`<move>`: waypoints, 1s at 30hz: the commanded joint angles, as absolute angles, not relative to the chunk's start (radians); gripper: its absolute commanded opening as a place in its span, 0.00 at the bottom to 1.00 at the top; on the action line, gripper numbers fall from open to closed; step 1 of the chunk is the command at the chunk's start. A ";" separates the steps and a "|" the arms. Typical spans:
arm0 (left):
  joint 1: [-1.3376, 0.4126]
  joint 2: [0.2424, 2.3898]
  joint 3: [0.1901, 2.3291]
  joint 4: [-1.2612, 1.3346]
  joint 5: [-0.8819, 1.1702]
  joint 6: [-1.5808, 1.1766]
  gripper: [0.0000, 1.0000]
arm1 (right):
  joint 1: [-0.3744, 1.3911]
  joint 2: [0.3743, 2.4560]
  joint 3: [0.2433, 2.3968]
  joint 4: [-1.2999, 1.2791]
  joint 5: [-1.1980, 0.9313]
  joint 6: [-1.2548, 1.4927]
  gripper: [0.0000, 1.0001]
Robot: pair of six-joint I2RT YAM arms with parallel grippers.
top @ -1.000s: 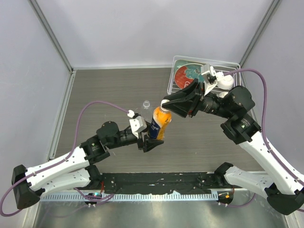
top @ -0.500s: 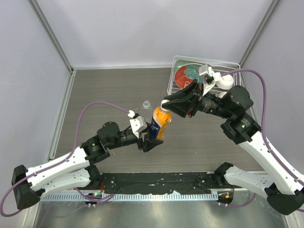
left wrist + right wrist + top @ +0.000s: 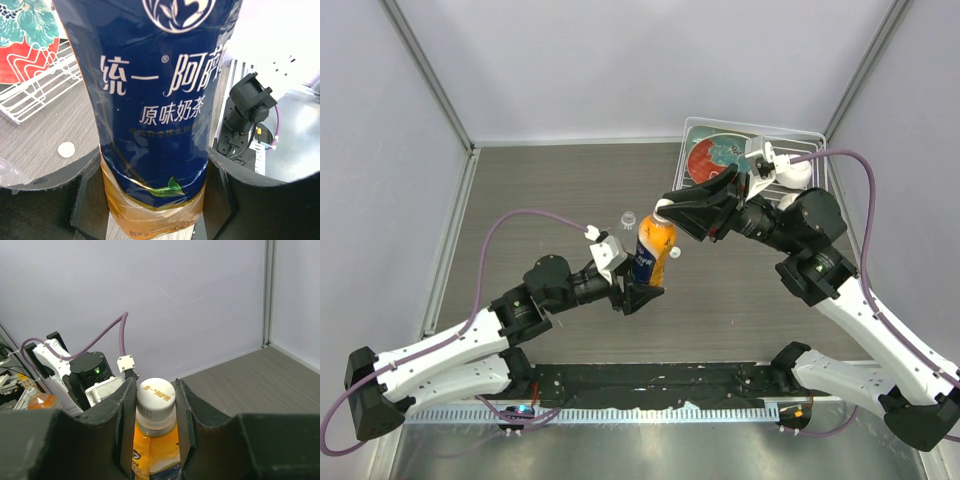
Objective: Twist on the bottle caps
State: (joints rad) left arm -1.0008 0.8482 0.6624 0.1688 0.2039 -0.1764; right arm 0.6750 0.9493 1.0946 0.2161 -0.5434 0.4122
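The orange bottle (image 3: 653,252), with orange liquid and a blue-and-orange label, is held tilted in the air above mid table. My left gripper (image 3: 638,292) is shut on its lower body; the label fills the left wrist view (image 3: 160,100), with the jaws on both sides of the base. My right gripper (image 3: 667,212) is shut on the cream-white cap (image 3: 156,392), which sits on the bottle's neck. The clear bottle (image 3: 627,217) stands just left of the orange one, uncapped. A small white cap (image 3: 66,149) lies flat on the table.
A white wire rack (image 3: 800,135) at the back right holds a red-and-teal plate (image 3: 712,158); both show in the left wrist view, the rack (image 3: 40,92) and the plate (image 3: 22,40). Grey walls enclose the table.
The orange bottle, with both grippers on it, has shifted slightly toward the far side and is more upright. The right wrist has turned a little on the cap.
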 commanded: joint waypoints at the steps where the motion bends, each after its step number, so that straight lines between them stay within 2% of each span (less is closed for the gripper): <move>1: -0.989 0.835 0.732 0.314 0.126 -0.225 0.53 | 0.707 0.951 1.118 0.189 -0.560 0.370 0.06; 15: -0.989 0.833 0.716 0.325 0.114 -0.184 0.53 | 0.750 0.997 1.209 -0.038 -0.542 0.268 0.06; 27: -0.963 0.841 0.750 0.337 0.136 -0.134 0.53 | 0.781 1.020 1.210 -0.116 -0.499 0.284 0.05; 30: -0.959 0.839 0.753 0.341 0.143 -0.126 0.52 | 0.792 1.014 1.204 -0.118 -0.494 0.284 0.13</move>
